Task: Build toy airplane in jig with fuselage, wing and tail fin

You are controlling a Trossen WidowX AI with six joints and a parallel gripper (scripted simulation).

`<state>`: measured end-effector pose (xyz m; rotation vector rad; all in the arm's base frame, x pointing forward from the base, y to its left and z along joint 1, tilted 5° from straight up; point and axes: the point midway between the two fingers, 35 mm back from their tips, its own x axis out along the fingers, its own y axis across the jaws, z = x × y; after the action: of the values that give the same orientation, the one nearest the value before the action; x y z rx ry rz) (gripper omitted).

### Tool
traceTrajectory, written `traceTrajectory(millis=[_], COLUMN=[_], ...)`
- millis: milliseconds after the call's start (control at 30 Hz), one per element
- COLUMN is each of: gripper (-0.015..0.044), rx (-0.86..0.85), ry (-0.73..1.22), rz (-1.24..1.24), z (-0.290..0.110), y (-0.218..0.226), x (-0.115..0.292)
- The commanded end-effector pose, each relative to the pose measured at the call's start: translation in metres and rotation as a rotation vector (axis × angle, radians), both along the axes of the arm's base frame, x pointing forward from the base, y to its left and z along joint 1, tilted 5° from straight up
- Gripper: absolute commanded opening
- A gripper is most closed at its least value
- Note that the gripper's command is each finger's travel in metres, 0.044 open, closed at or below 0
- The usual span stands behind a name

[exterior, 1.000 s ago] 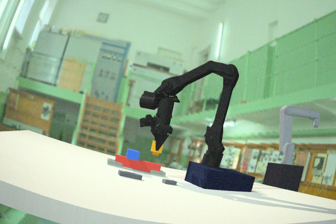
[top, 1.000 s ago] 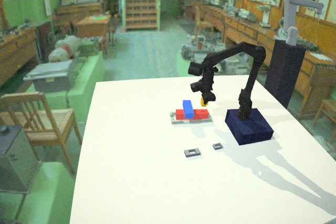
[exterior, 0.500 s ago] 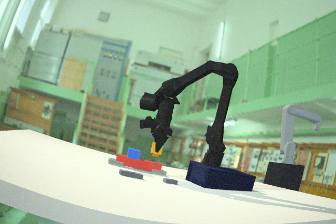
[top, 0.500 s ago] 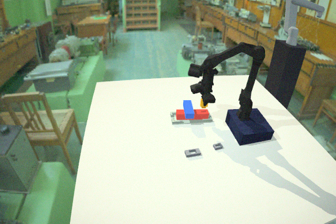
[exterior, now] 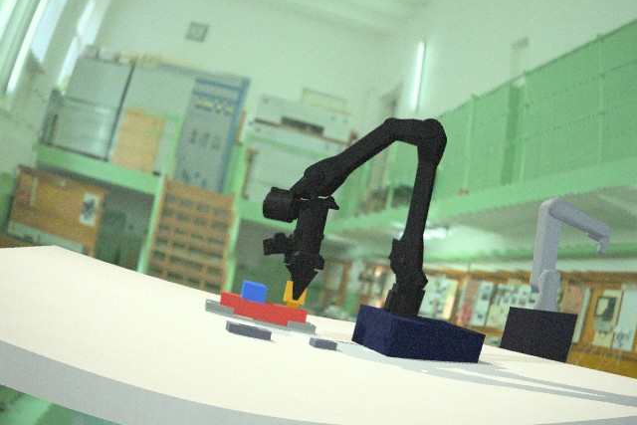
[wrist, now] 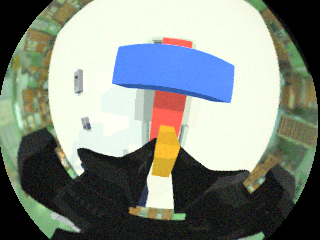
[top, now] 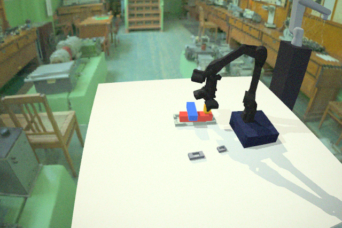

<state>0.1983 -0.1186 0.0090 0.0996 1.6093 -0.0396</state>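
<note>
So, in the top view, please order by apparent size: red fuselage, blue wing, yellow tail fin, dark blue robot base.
1. Dark blue robot base
2. Red fuselage, partly covered by the wing
3. Blue wing
4. Yellow tail fin, mostly hidden by the pincer holding it

All sit at similar distance.

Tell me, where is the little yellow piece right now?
The yellow tail fin is pinched in the gripper, at the red fuselage's tail end, beside the blue wing.

— What stands beside the white table?
— A wooden slat-back chair at its left edge; a tall dark pedestal bearing a pale grey pipe-like fixture near its far right corner.
</note>
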Motion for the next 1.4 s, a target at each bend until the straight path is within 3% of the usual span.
traceTrajectory(millis=[0,100,233,300,400,733,933,1167,1367], gripper=[0.0066,0.0079,0.0052,0.0000,0.0000,0.0260,0.0260,0.0260,0.0260], rx=[0.001,0.001,0.001,0.001,0.001,0.001,0.001,0.000,0.000], ry=[0.005,0.002,0.002,0.002,0.002,0.002,0.002,0.005,0.004], rz=[0.005,0.000,0.000,0.000,0.000,0.000,0.000,0.005,0.005], z=[-0.006,-0.003,-0.003,-0.003,-0.003,-0.003,-0.001,0.085,0.087], y=[0.001,0.001,0.001,0.001,0.001,0.001,0.000,-0.003,-0.005], x=[-0.002,-0.001,-0.001,-0.001,-0.001,-0.001,0.000,0.003,0.007])
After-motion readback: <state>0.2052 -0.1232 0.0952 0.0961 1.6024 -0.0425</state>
